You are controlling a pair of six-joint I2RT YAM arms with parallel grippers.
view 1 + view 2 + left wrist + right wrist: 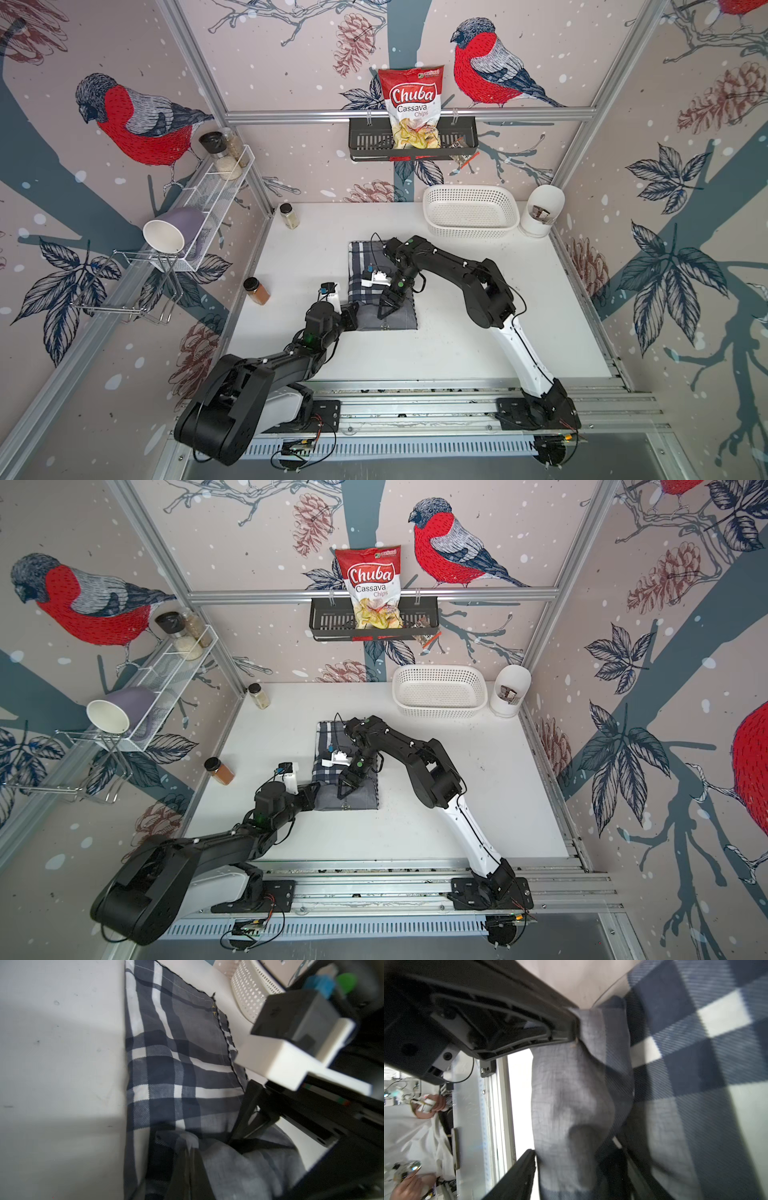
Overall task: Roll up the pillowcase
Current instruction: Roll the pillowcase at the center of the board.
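Grey plaid pillowcase (360, 258), near end turned over: left tool (355, 314) clamps the fold, likely anchoring it; right tool (388, 311) stands open astride it.

The white table (457, 349) carries the plaid pillowcase (362, 258) near its centre, its near end bunched up with the plain grey side showing. A white perforated basket (473, 230) stands at 1 o'clock with a white container (536, 226) just beside it; a pale-filled jar (289, 216) at 11 o'clock; an orange-filled jar (256, 291) at 9 o'clock.
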